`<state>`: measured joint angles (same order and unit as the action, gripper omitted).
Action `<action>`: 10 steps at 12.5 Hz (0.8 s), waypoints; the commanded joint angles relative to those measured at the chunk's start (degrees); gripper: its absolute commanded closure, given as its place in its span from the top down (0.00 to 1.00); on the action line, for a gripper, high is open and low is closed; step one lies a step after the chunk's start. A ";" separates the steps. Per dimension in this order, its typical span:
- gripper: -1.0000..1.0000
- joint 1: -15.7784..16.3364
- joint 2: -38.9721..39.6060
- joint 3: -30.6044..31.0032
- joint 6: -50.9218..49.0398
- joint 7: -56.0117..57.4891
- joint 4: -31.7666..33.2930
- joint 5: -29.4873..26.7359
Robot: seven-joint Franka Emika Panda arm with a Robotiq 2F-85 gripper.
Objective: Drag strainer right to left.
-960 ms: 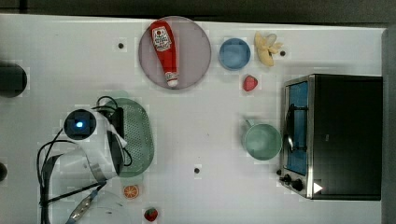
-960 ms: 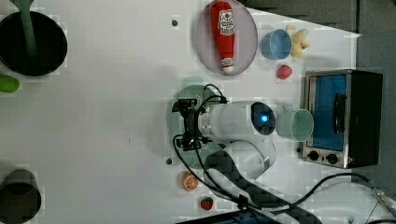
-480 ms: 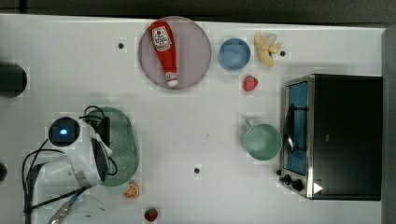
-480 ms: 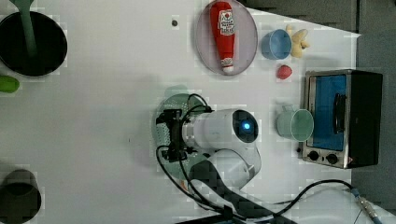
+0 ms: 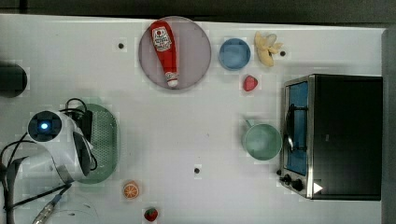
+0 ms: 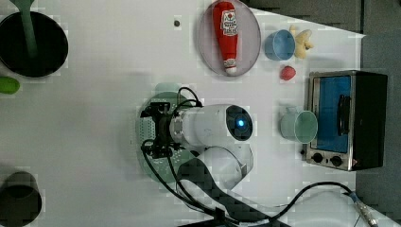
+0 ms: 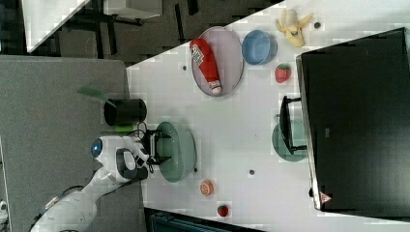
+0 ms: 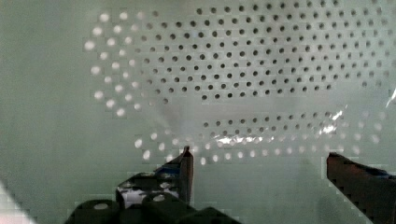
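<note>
Table [image 5: 187,130], white and wide, carries everything. At its 3 o'clock side in the top view stands the black toaster oven [image 5: 341,135] with a blue glass door. The white robot arm [image 5: 60,144] comes next in size; in the top view it reaches over the table's 9 o'clock side.

Under the arm lies the strainer [image 5: 105,140], a pale green oval with many small holes, partly covered by the wrist. In the right view the strainer [image 7: 181,150] sits at about 7 o'clock from the grey plate [image 7: 229,53], near the table edge.

The grey plate [image 5: 196,51] at 12 o'clock in the top view holds a red ketchup bottle [image 5: 164,49]. The pale green mug [image 5: 261,141] stands just beside the oven door. A small blue bowl [image 5: 234,53] is at 3 o'clock from the plate, a banana [image 5: 266,46] beyond it.

The gripper [image 8: 259,161] is inside the strainer's bowl, its fingers [image 8: 186,170] spread wide apart. Nothing is pinched between them; whether a fingertip touches the perforated wall I cannot tell.
</note>
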<state>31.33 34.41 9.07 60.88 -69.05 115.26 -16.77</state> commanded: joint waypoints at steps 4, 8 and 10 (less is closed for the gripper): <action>1.00 3.42 3.16 -0.58 -0.28 -3.12 -4.66 -0.04; 1.00 3.85 1.74 -1.31 -1.89 -1.18 -5.10 0.64; 1.00 3.76 -3.11 -3.30 -7.68 6.58 -4.41 2.96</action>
<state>36.93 36.62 6.95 54.11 -66.70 112.02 -11.99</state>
